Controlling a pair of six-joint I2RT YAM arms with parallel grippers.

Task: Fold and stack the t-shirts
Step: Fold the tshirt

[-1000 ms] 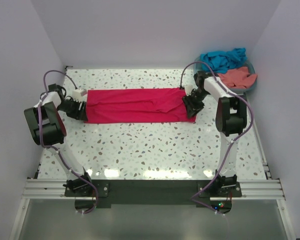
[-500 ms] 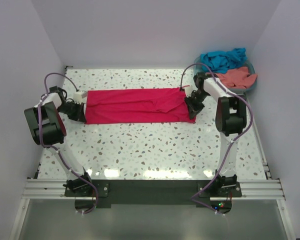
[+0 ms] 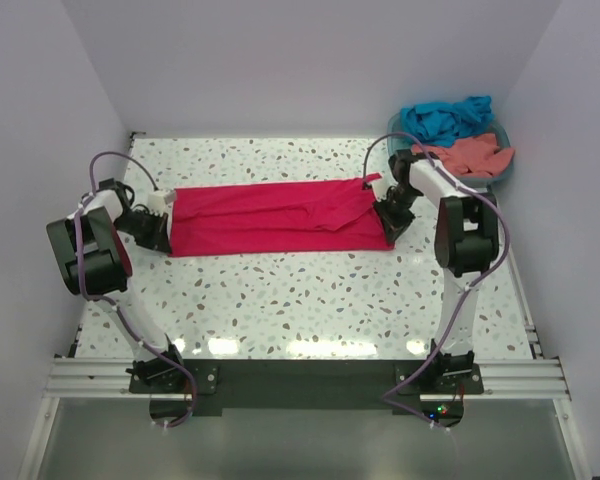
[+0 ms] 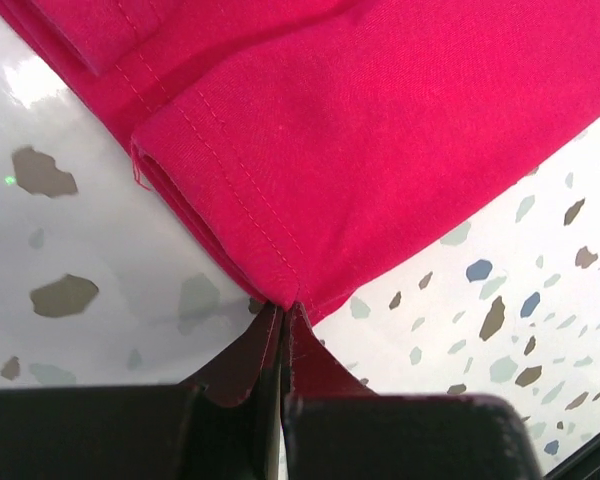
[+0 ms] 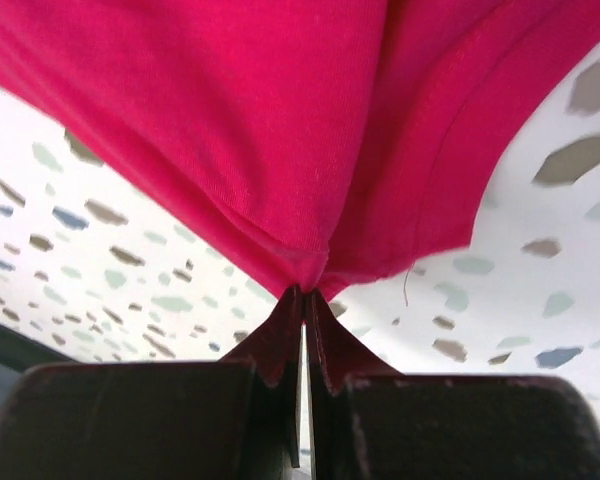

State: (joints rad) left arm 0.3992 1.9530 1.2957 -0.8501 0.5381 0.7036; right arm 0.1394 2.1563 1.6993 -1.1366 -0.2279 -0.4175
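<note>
Crimson-pink t-shirt (image 3: 270, 215) pinched at both ends.
Left fingers (image 4: 240, 365) and right fingers (image 5: 275, 350), open a second ago, have clamped shut on opposite corners; cloth judged ready for folding.

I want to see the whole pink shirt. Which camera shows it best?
The top external view: the whole pink shirt lies stretched out along the table. Each wrist view shows only a small corner of it, pinched in the shut left gripper or right gripper.
</note>
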